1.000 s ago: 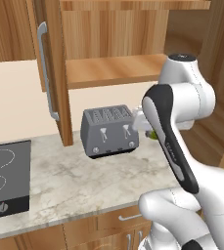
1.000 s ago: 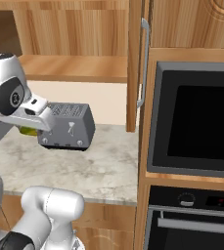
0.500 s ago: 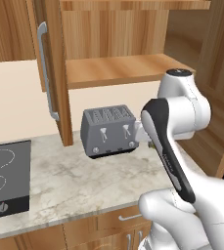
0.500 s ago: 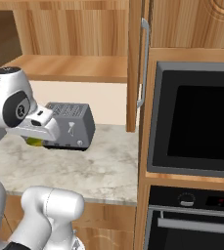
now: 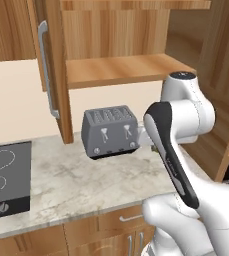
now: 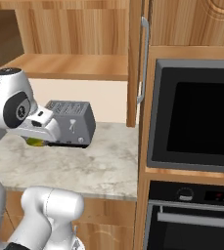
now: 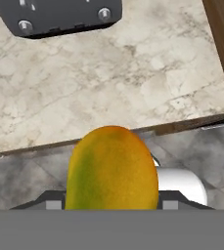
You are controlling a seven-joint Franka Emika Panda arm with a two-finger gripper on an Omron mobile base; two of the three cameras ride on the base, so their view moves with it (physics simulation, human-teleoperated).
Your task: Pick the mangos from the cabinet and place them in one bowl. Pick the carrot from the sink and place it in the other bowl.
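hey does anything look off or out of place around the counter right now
Nothing looks spilled or broken. The toaster stands upright on the marble counter, and the cabinet is open with a bare shelf. The gripper holds a mango out past the counter edge, over the floor.

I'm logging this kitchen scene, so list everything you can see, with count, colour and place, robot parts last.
mango: one, yellow-orange with a green patch, held in the gripper, above the counter's front edge
toaster: one, dark grey, on the counter under the cabinet shelf
counter: one, pale marbled stone, along the wall
cabinet: one, warm brown wood, open, shelf bare where it shows, long silver handle on its door
cooktop: one, black with ring marks, set in the counter at the left
oven: one, black glass with grey frame, in the wooden column at the right
arm: one, white with dark joints, in front of the toaster
gripper: one, jaws closed on the mango
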